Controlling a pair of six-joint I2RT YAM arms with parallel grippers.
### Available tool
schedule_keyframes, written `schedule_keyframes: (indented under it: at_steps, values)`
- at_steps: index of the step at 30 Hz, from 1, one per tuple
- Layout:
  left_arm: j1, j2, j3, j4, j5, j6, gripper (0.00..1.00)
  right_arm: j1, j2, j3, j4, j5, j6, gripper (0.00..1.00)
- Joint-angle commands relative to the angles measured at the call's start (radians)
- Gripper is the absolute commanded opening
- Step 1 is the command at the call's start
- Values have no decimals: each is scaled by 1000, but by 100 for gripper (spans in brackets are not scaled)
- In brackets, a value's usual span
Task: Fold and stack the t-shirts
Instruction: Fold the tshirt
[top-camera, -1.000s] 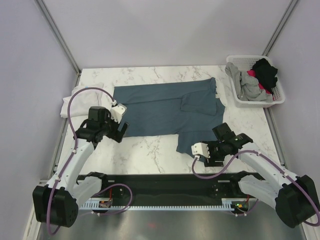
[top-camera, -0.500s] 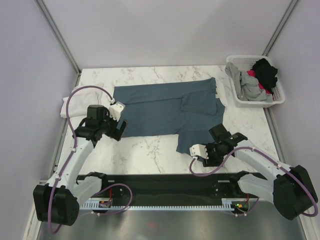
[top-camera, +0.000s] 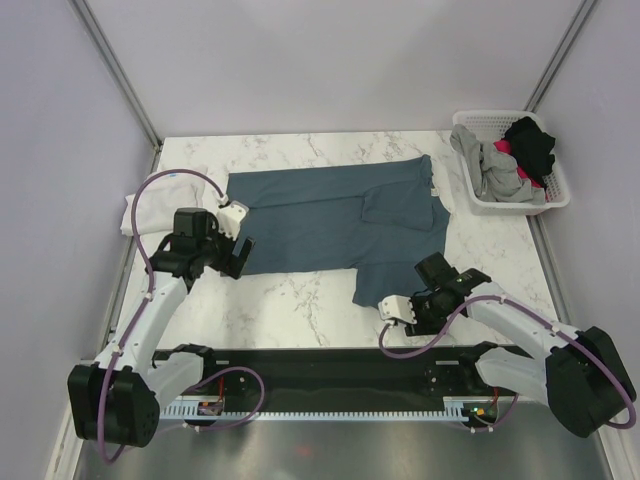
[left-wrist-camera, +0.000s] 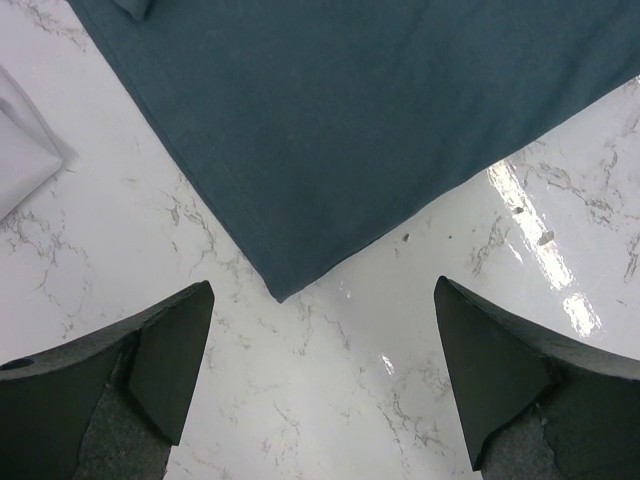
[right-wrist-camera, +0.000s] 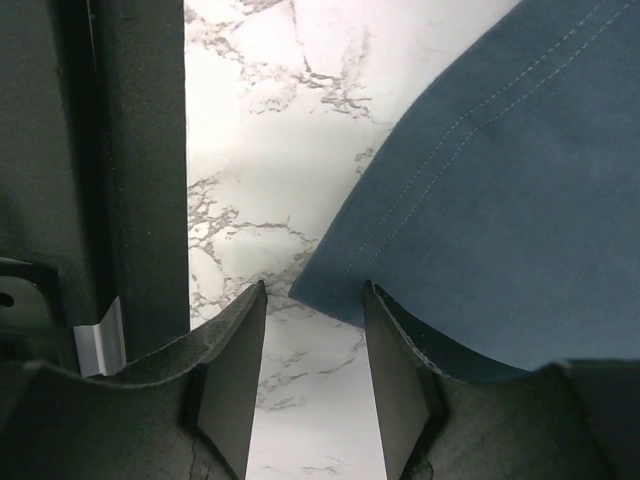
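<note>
White marble table (top-camera: 290, 300) between plain lilac walls; places are given from the white lattice basket (top-camera: 505, 207) in the far right corner.

Farthest left of the basket lies a white t-shirt (top-camera: 150, 205), bunched at the table's edge. Next comes the left gripper (left-wrist-camera: 322, 290), jaws spread wide and holding nothing, hanging over the near-left corner of the slate-blue t-shirt (top-camera: 330, 215). That shirt lies flat just left of the basket. Its long axis runs left to right, toward the basket, and a flap juts toward the arms at the basket end. Which end is the collar I cannot tell.

Nearer the arms than the basket, the right gripper (right-wrist-camera: 315, 300) stands with jaws part-way apart, straddling the tip of that flap's corner, with marble showing in the gap, so nothing is pinched.

Risks, as I judge them:
- On the left, a pinch that misses the corner would meet only marble.
- On the right, so little cloth sits between the jaws that it could slip out on lifting.
- Uneven lifts would skew the fold.

Grey (top-camera: 495, 165) and black (top-camera: 530, 145) shirts wait in the basket.
</note>
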Motion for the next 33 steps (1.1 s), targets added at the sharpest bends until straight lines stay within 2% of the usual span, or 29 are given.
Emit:
schedule_keyframes:
  at_steps: [1,6,7,10,12,13,17,19,22,33]
  values:
    - [8,3,32,35,15,-27,100,10,14,-15,33,-1,5,51]
    - [21,6,23,27,15,-57,100,16,35,-17,74,12,33,42]
    - [30,4,17,24,18,-69,100,19,39,-16,77,21,38,33]
    - [47,4,14,-6,30,-111,99,18,51,-11,80,35,45,17]
    - [53,6,29,-31,-5,-158,98,19,42,-6,79,44,54,11]
    - [64,13,53,-45,-7,-168,97,19,31,1,82,52,61,0]
    - [71,94,153,-167,-33,-152,94,21,-15,38,82,68,129,0]
    - [80,156,184,-219,-50,-106,86,19,-30,52,94,62,172,0]
    - [103,208,184,-261,-16,-96,80,19,-21,63,119,65,212,0]
    - [113,430,212,-235,-28,-42,73,21,16,89,177,87,262,0]
